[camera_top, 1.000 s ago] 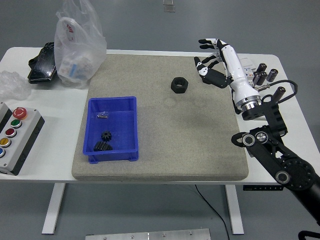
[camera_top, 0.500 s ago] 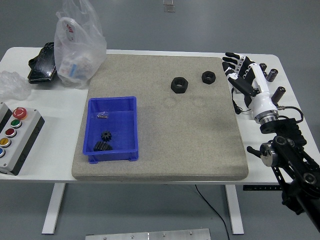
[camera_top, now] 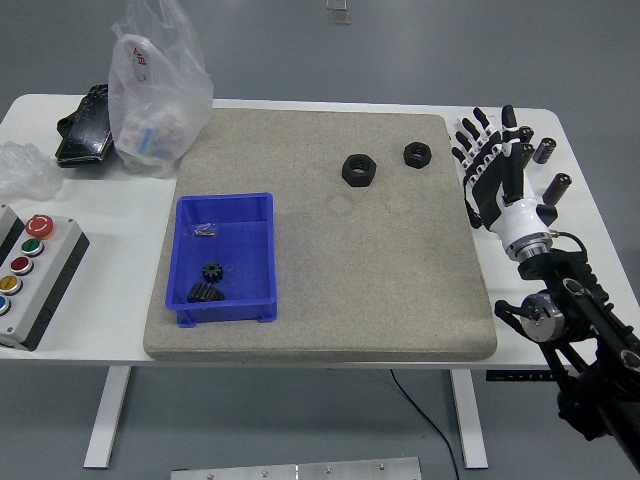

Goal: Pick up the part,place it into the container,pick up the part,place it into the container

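1. While my right hand [camera_top: 497,170] hangs over the table's right margin at about 3 o'clock, just off the mat's edge, its fingers are spread wide and upright, pinching nothing; my left hand is out of view
2. Change logged: a second ago this hand hovered over the mat's far right corner with the fingers half curled; half a second ago it had drawn back to the right, and a smaller black nut [camera_top: 417,154] showed where it had been. Now the hand sits lower and nearer me, fingers wide open
3. Smaller black nut: on the grey mat [camera_top: 400,290] at roughly 1 o'clock, just right of the larger black nut [camera_top: 358,169]; the two lie near each other, not touching
4. Blue container [camera_top: 225,259]: at 9 o'clock on the mat, holding black gears [camera_top: 207,283] at its near end and a small metallic item [camera_top: 206,231], too small to identify, at its far end
5. Reading for the task: both nuts lie outside the container, well apart from it. My withdrawal reads as a release, not a pick, so neither nut is on its way to the bin
6. Bystanders: plastic bag [camera_top: 158,90] at 11 o'clock, button box [camera_top: 30,275] at 9 o'clock, small cylinders [camera_top: 545,150] beside my fingertips
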